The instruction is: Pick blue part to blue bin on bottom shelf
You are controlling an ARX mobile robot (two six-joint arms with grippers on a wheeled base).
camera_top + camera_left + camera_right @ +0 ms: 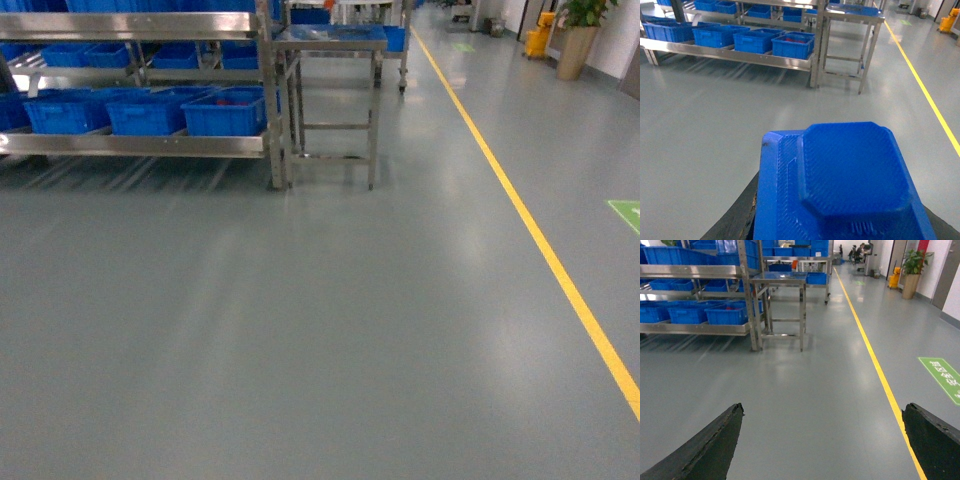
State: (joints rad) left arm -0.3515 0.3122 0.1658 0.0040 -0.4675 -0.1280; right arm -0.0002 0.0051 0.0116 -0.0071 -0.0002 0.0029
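Note:
The blue part (850, 175), a ridged dark-blue blocky piece, fills the lower left wrist view. My left gripper (840, 222) is shut on it, and a dark finger (735, 220) shows on each side of it. The right gripper (822, 410) hangs open over bare floor with nothing between its fingers. Ahead to the left, a row of blue bins (145, 112) stands on the bottom shelf (130, 145) of a steel rack. I cannot tell which is the task's bin. The rightmost crate (225, 112) holds something red. Neither gripper shows in the head view.
A small steel table (330, 45) with a blue tray stands just right of the rack. A yellow floor line (540, 245) runs along the right. Grey floor lies between me and the rack. A potted plant (578, 40) and yellow bucket stand far right.

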